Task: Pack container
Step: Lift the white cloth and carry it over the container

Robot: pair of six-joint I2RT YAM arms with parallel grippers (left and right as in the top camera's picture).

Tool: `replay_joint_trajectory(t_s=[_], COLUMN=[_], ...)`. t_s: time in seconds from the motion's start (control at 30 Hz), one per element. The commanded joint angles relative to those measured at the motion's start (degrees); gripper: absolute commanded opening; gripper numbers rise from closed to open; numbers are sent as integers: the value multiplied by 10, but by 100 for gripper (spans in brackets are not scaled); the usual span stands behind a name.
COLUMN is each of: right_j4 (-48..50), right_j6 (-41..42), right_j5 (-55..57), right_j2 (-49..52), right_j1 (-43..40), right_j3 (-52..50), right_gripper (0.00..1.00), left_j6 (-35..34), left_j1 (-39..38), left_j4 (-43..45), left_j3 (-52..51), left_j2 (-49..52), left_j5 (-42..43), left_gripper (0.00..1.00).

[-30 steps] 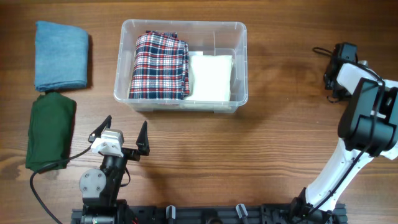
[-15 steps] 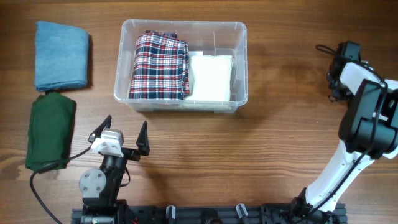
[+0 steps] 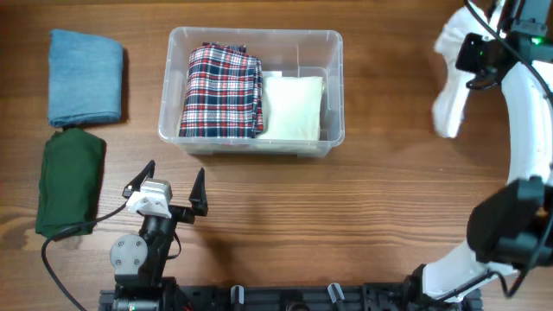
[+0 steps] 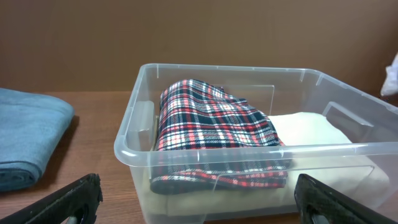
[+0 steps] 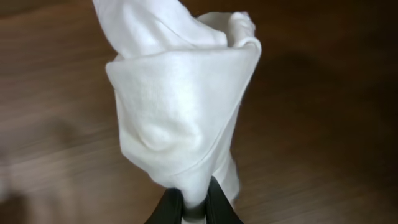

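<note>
Our right gripper [image 5: 194, 205] is clenched on a small bit of a white cloth [image 5: 180, 124]. The cloth hangs loose in the air, far off to the right of the container [image 3: 256, 34]. The container sits on the table [image 3: 363, 225], near the back and a little left of the middle. A plaid cloth [image 3: 222, 91] and a pale folded cloth [image 3: 294, 105] lie side by side in it. Our left gripper [image 3: 175, 177] is wide open and holds nothing. It waits well above the table on the near side of the container.

We think the white cloth could slip out, because only a little pinch of it sits between the fingers. It is also bunched and floppy, so it could flop over the rim and not go in. The container looks pretty full, so the cloth may pile up on top. If the cloth drags on the rim, it might push the container.

A blue cloth [image 3: 85, 76] and a green cloth [image 3: 69, 181] lie on the table on the left, not packed yet.

From above, the right gripper is cut off at the top edge. We cannot see how deep the pinch goes. We cannot see the container's bottom under the cloths.
</note>
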Motion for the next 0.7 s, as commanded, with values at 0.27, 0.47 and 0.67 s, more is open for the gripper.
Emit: replay_joint_trajectory(t_s=[0.27, 0.47, 0.67], right_j4=[-101, -180, -188], right_j6=[-40, -21, 56], right_j5=[-113, -121, -115], right_j2=[-54, -54, -54], right_j1=[95, 160, 224], right_j3=[78, 170, 228], right_gripper=[4, 4, 4], left_j6=[-1, -1, -1], left_j1=[-3, -3, -3], left_j4=[-2, -2, -2], left_j3=[-3, -3, -3], left_j2=[-4, -4, -4], left_j5=[-3, -3, -3], left_gripper=[100, 100, 100])
